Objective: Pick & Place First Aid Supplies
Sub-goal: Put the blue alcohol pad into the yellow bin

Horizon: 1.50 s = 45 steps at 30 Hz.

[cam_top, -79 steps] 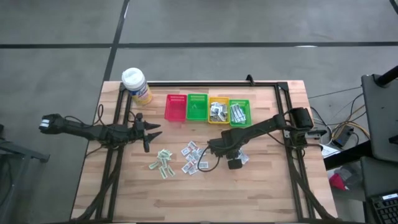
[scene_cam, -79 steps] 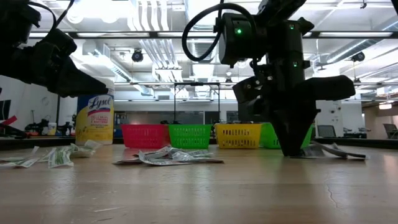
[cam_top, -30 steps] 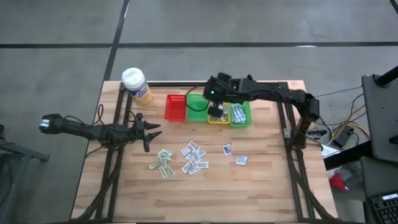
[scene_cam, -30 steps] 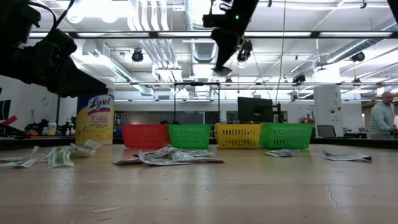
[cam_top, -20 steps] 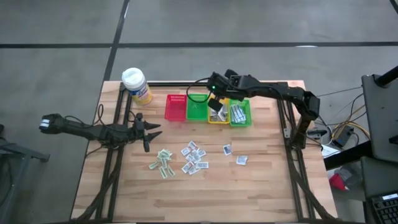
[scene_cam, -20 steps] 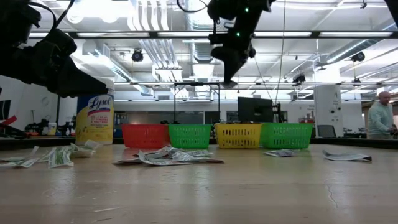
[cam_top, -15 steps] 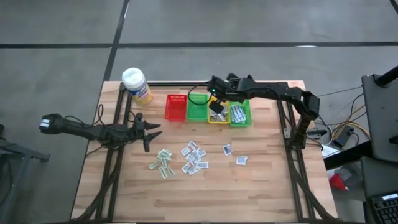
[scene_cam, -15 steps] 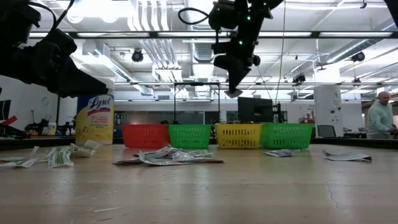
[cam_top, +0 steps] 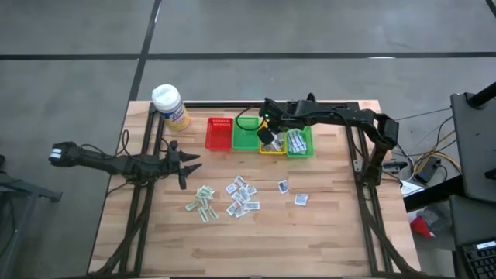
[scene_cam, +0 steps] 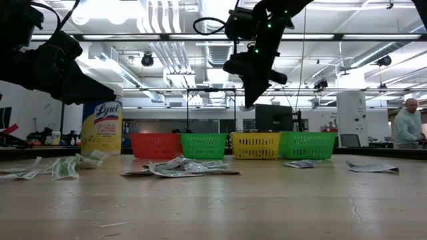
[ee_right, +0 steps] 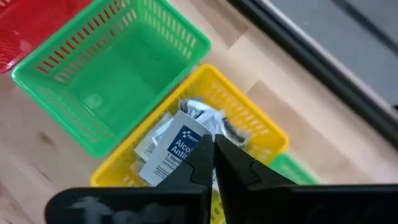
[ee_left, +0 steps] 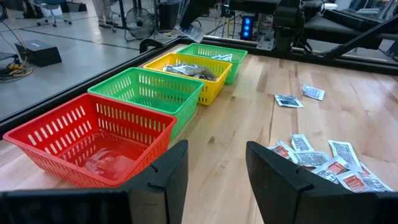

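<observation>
Nearest edge of the wooden counter (cam_top: 310,240): bare boards.

Mid-counter: loose first aid packets in three groups. Green-printed packets (cam_top: 202,204) lie toward the left side. A larger pile of white packets (cam_top: 241,196) with blue and red print sits just right of them, some overlapping. Two single packets (cam_top: 292,193) lie apart farther right, near each other.

Left claw (cam_top: 186,167): hovering at the left side of the counter, level with the packet piles, pointing toward the baskets. Fingers (ee_left: 163,171) parted, nothing between them.

Back of counter: four baskets in a row, touching side to side. From left: red basket (cam_top: 218,134), green basket (cam_top: 246,133), yellow basket (cam_top: 272,139), second green basket (cam_top: 299,141). The yellow basket and the second green basket both hold packets; the first green basket looks empty of packets.

Right claw (ee_right: 212,151): above the yellow basket, near its border with the first green basket. Fingers closed on one white packet with blue print (ee_right: 175,148), which hangs over the yellow basket's contents.

Back-left corner: yellow Lysol wipes canister (cam_top: 170,106) with white lid, upright, well left of the red basket.

Beyond the counter, low view: a person (scene_cam: 407,125) at the far right of the room.
</observation>
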Motion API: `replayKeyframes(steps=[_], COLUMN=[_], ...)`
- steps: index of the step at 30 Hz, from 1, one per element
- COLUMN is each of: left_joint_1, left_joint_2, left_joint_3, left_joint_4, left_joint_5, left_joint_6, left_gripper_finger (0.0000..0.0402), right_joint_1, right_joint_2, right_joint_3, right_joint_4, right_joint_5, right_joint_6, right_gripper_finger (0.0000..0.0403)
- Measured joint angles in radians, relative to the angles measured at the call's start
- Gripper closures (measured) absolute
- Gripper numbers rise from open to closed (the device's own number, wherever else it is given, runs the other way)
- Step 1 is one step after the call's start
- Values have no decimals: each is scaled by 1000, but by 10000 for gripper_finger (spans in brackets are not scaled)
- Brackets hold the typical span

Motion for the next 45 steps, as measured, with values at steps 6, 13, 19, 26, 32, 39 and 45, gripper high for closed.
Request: replayKeyframes(steps=[6, 13, 19, 26, 32, 39, 45], left_joint_1=[0, 0, 0, 0, 0, 0, 0], left_joint_2=[0, 0, 0, 0, 0, 0, 0], left_joint_3=[0, 0, 0, 0, 0, 0, 0], left_joint_4=[0, 0, 0, 0, 0, 0, 0], left_joint_5=[0, 0, 0, 0, 0, 0, 0], left_joint_6=[0, 0, 0, 0, 18, 19, 19], left_gripper_finger=[243, 243, 243, 243, 243, 243, 243], right_joint_1=[0, 1, 1, -2, -2, -2, -2], right_joint_2=[0, 0, 1, 2, 2, 3, 3], right_joint_3=[-52, -122, -172, -190, -191, -191, -191], right_joint_4=[0, 53, 148, 166, 181, 184, 190], right_joint_5=[-9, -48, -73, -72, -72, -71, -84], right_joint_6=[129, 170, 170, 165, 164, 129, 108], right_gripper_finger=[394, 394, 394, 394, 394, 394, 394])
